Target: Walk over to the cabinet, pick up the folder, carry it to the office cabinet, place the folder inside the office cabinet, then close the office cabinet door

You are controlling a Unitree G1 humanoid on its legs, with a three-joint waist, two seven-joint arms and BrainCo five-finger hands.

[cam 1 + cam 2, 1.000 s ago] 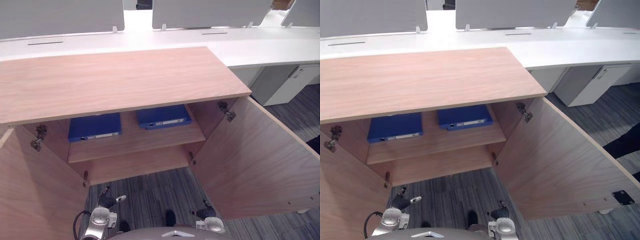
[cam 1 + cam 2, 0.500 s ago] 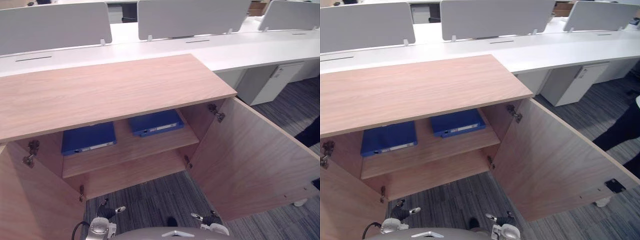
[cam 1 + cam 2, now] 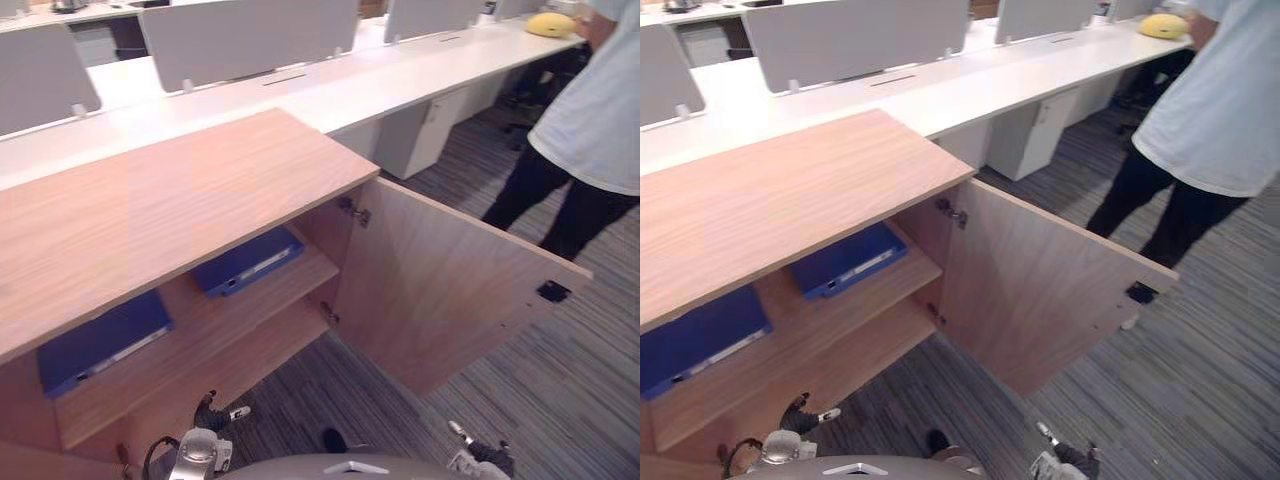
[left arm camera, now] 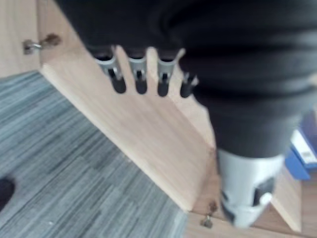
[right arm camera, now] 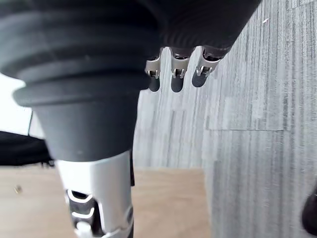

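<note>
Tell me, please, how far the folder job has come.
Done: two folders lie on the cabinet shelf; I cannot tell whether one was just placed. In hand: nothing, left hand and right hand hang open. Left: at least closing the door, which stands open.

Cabinet [image 3: 150, 200]: light wood, grained. Folders [image 3: 245, 262] [image 3: 95, 345]: blue, white strip on spine. Carpet [image 3: 560, 400]: grey, finely striped. Surface [image 3: 330, 85]: white. Screens [image 3: 250, 35]: grey. Person [image 3: 600, 100]: pale shirt, dark trousers. Object [image 3: 550, 24]: yellow.
</note>
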